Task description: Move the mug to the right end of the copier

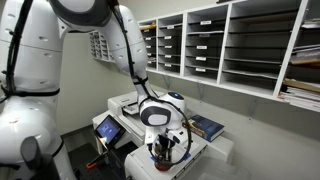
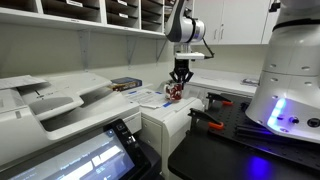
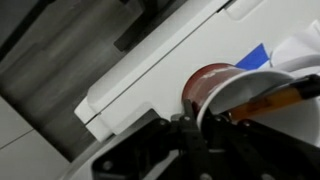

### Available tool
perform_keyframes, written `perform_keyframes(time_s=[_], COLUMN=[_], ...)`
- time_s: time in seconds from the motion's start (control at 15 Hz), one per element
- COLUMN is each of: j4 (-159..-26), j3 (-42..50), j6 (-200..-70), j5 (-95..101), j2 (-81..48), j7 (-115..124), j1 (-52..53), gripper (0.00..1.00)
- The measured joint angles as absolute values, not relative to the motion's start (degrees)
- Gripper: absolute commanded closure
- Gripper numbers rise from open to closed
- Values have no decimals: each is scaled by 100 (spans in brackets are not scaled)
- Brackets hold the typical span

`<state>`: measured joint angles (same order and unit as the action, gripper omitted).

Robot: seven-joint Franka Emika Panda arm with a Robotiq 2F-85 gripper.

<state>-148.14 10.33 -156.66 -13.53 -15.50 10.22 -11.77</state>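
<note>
Jaws of the gripper [image 2: 180, 82] pinch the mug's wall at the rim. Put-down time, I think: lower it onto the copier [image 2: 60, 100] below, then let go.

An exterior view set high beside the arm [image 1: 128, 45], facing the wall shelving [image 1: 230, 45], an exterior view low and near by the copier [image 2: 60, 100] touchscreen [image 2: 85, 160], looking along its top, both sharing the gripper [image 2: 180, 78], wrist view close over the mug [image 3: 205, 90]

My gripper [image 2: 180, 80] is black. The mug [image 3: 205, 85] is dark red, its inside pale, I think. The copier [image 3: 150, 70] is white with a blue label [image 3: 255, 55]; the touchscreen [image 2: 85, 160] glows blue. The book [image 1: 207, 127] is dark blue.
</note>
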Motion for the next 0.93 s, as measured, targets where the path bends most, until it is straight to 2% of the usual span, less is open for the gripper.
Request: perform_keyframes(time_s=[0.13, 0.2, 0.33, 0.8, 0.87, 0.93], j4=[-14884, -14897, -14905, -14902, -14903, -14903], j3=[1044, 1041, 1002, 911, 944, 966], j6=[-15966, -16058, -16089, -15470, -15230, -14967], j5=[-1267, -1264, -1278, -1028, -843, -668], j2=[-1603, -1632, -1671, -1090, -857, -603], j7=[1030, 1030, 1012, 522, 521, 521], j1=[-1149, -1143, -1149, -1194, -1182, -1168], gripper=[97, 65, 57, 5, 0, 0])
